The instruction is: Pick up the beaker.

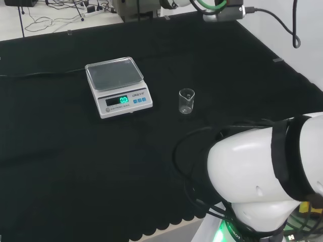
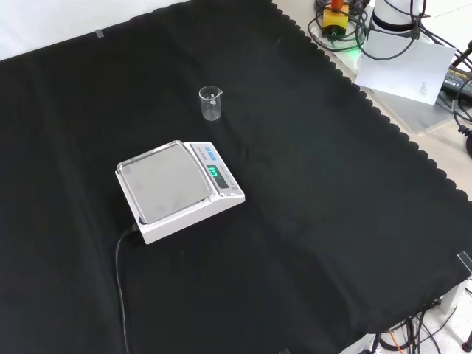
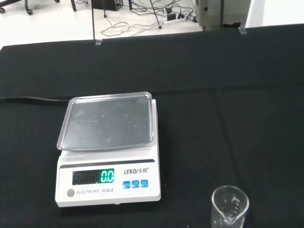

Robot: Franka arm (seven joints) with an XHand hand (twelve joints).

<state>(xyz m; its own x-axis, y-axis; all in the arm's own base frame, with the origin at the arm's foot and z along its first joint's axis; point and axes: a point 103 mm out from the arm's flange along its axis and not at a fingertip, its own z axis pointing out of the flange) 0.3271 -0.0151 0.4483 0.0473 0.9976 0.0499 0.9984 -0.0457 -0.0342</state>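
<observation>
In the head view, a white scale [image 1: 117,86] sits on the black cloth [image 1: 50,151]. Just to its right stands the little clear beaker [image 1: 186,101], upright, not touching it. I cannot tell if the hand is open or closed. The beaker is light and hard to see, so a clumsy reach could tip it or bump the scale.
</observation>
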